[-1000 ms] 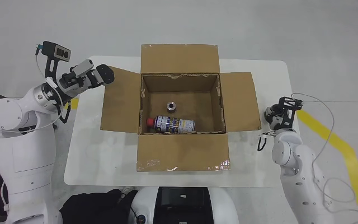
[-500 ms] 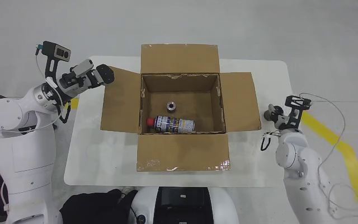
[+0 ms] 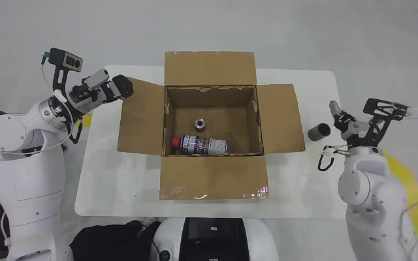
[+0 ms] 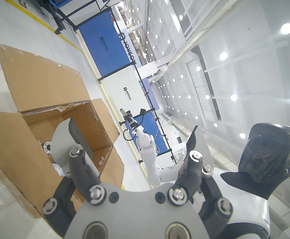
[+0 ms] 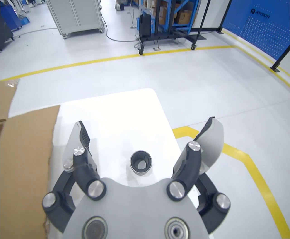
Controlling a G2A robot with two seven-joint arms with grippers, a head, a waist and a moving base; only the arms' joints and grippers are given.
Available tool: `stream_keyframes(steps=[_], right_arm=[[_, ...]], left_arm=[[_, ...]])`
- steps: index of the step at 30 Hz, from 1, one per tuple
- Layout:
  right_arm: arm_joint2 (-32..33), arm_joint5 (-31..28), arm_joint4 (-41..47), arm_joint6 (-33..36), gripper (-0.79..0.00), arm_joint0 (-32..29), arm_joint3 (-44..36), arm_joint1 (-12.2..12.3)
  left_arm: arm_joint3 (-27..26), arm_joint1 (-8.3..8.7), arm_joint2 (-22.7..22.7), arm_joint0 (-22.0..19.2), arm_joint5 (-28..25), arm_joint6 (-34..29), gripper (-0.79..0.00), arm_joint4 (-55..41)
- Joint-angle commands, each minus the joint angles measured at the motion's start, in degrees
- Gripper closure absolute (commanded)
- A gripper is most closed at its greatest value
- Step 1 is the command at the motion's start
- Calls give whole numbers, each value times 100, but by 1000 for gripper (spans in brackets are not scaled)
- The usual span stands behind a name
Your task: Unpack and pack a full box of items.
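Box [image 3: 212,176] open mid-table [image 3: 104,189]; spray can [image 3: 204,145] lying inside, small metal ring [image 3: 200,123] beside it. Dark cylinder [image 5: 141,162] on table by right flap [image 3: 281,117], well below my right claw [image 5: 145,126], spread wide, not touching (wrist view looks down bore, top view shows side). My left claw [image 4: 131,127] wide, empty, left of box; its finger [image 4: 68,144] hides most of can.

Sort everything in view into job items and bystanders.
Job: cardboard box; spray can and metal ring inside it; black cylinder on the table.
Bystanders: grey cabinet, wheeled rack, blue panel, all beyond the table.
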Motion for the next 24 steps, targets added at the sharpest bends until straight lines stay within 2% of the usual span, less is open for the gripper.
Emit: stream_keyframes(steps=[1, 5, 7, 14, 15, 19, 24], right_arm=[[-17, -131, 46, 13, -763, 43, -202, -2], [-208, -580, 225, 192, -742, 167, -505, -4], [-338, -897, 424, 373, -785, 282, -601, -2], [-752, -2301, 1044, 1332, -785, 932, -702, 46], [-858, -2636, 1237, 1555, -785, 1047, -691, 57], [-1071, -3634, 1633, 2167, -785, 1577, -510, 108], [-1434, -4235, 2650, 2765, -785, 2247, 125, 125]], left_arm=[[0, 0, 0, 0, 0, 0, -785, 0], [0, 0, 0, 0, 0, 0, -785, 0], [0, 0, 0, 0, 0, 0, -785, 0], [0, 0, 0, 0, 0, 0, -785, 0], [0, 0, 0, 0, 0, 0, -785, 0], [0, 0, 0, 0, 0, 0, -785, 0], [0, 0, 0, 0, 0, 0, -785, 0]])
